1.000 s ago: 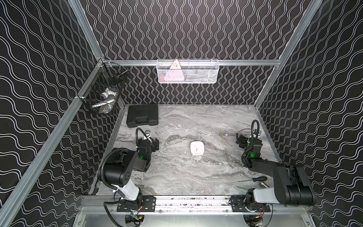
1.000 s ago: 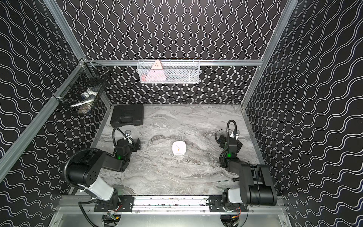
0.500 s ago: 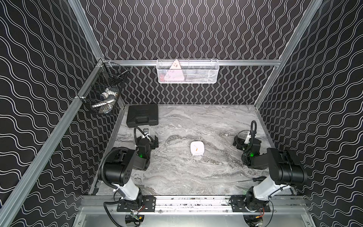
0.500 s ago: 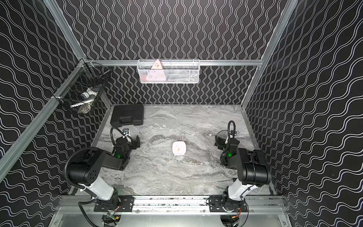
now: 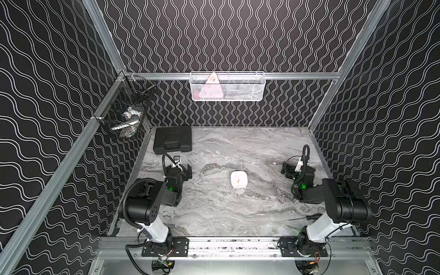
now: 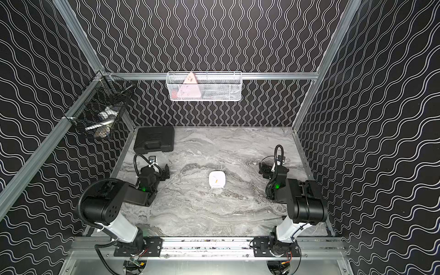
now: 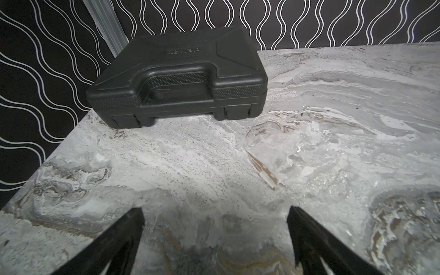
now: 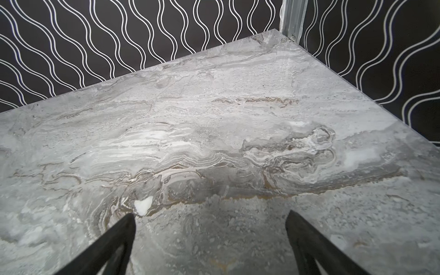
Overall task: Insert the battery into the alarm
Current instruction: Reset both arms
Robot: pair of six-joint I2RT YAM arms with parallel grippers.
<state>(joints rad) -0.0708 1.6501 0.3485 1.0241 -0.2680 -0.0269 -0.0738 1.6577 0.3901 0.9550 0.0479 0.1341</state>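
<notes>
The left claw [image 7: 214, 212] and right claw [image 8: 209, 215] are gaping empty while the alarm [image 5: 238, 179] is lying face-up mid surface [image 5: 262, 147], looking light, rigid, slippery, likely best pinched across its side edges.

Obstacles: alarm [image 5: 238, 179] centrally, case [image 5: 172, 140] far corner

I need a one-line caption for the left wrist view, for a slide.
Left gripper, jaws open and empty, over the marble table, facing a closed black case at the wall.
</notes>
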